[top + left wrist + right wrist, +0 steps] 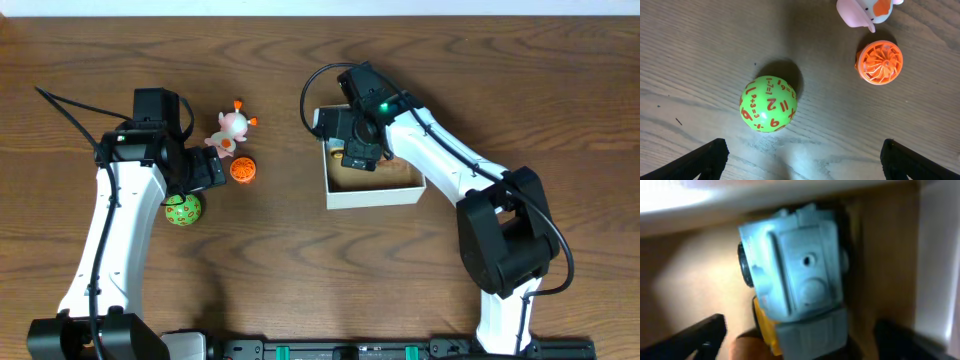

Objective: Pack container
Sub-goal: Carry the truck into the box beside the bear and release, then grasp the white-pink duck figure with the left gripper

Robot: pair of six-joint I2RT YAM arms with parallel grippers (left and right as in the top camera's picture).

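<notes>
The container [375, 196] is a white box with a tan inside, right of the table's middle. My right gripper [360, 143] reaches down into its far left corner. In the right wrist view the right gripper [800, 342] is open, its fingers apart on both sides of a blue and yellow toy truck [795, 265] that lies inside the container [740, 197]. My left gripper [197, 178] is open and empty above the table [807, 165]. A green number ball [768, 103] [183, 210] lies just ahead of it.
An orange ribbed ball [243, 170] [879, 62] and a pink animal toy [232, 128] [865, 11] lie on the wooden table right of the left gripper. The right arm's cable loops over the container's left side.
</notes>
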